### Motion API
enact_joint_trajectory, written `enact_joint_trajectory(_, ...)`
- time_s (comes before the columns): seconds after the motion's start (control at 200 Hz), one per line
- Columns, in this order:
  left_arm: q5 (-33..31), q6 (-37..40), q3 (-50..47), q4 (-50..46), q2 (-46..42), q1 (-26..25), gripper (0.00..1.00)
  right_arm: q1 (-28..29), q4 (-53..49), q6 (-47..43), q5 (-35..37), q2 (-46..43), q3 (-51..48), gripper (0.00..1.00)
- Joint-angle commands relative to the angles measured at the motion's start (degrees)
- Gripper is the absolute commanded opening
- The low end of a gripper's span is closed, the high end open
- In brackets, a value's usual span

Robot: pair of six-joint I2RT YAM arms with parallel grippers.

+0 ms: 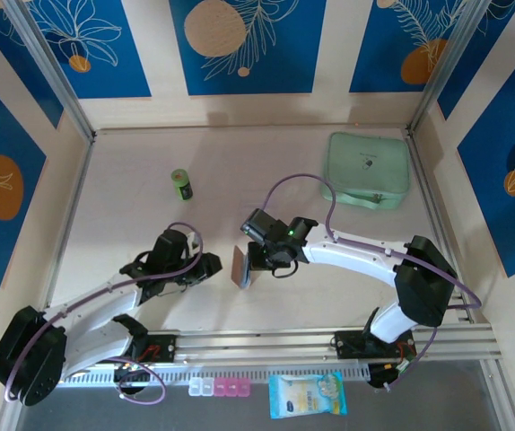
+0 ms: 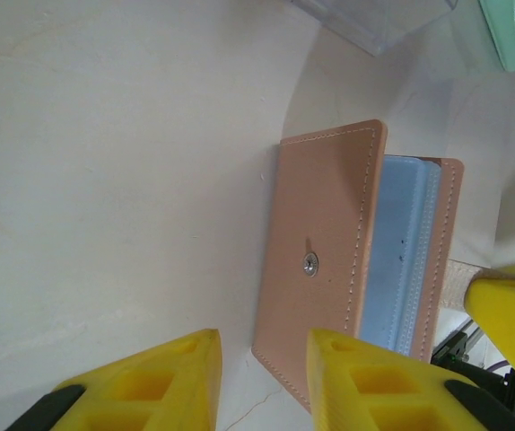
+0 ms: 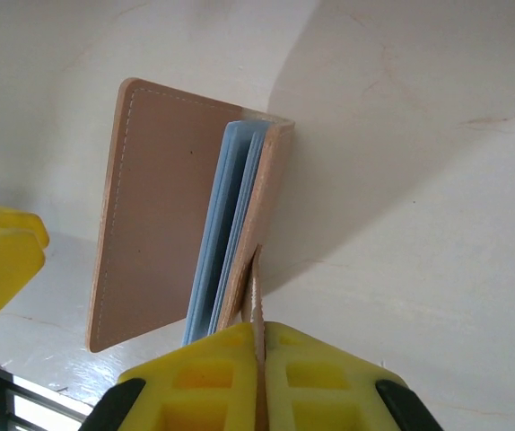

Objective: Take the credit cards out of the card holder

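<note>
The tan-pink card holder (image 1: 241,267) stands on edge at mid-table, partly spread, with its grey-blue pockets (image 3: 231,224) showing between the covers. My right gripper (image 3: 260,328) is shut on the holder's thin snap strap (image 3: 256,287), just right of the holder (image 3: 159,215). My left gripper (image 1: 211,265) is to the holder's left. In the left wrist view the left gripper (image 2: 262,337) is open with nothing between its fingers, close to the lower corner of the holder's snap-side cover (image 2: 316,260). The credit cards are hidden.
A mint-green case (image 1: 368,171) lies at the back right and a small green cylinder (image 1: 181,184) stands at the back left. A clear plastic tray (image 2: 374,18) sits beyond the holder. A pill box (image 1: 220,387) and a blue packet (image 1: 307,395) lie below the rail.
</note>
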Motion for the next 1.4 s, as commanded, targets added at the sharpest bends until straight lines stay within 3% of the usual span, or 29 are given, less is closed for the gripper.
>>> enact_joint_trajectory(0.0, 1.4, 1.3, 2.2, -1.2, 0.4, 0.6, 0.31, -0.1, 2.2, -1.0, -2.4, -2.4, 0.0, 0.08)
enact_joint_trajectory(0.255, -1.8, 0.9, 2.2, -3.5, -1.9, 0.6, 0.29, -0.2, 2.9, -2.3, -3.8, -1.4, 0.7, 0.08)
enact_joint_trajectory(0.47, -1.0, 1.1, 1.7, -2.8, -1.4, 0.6, 0.29, -0.3, 2.5, -3.1, -3.5, -1.7, 0.7, 0.08)
enact_joint_trajectory(0.69, 0.8, 1.9, 2.8, -0.5, 3.6, -0.3, 0.24, -1.5, -0.9, -2.9, -1.2, -4.3, -1.5, 0.08)
enact_joint_trajectory(0.97, 2.0, 1.1, 3.7, 5.4, 10.5, -2.1, 0.08, -5.9, -3.0, -1.9, 0.5, -11.0, -10.3, 0.08)
enact_joint_trajectory(1.396, 2.5, 0.1, 6.0, 9.6, 17.1, -5.2, 0.05, -11.4, 1.4, -3.6, -1.4, -9.6, -18.0, 0.08)
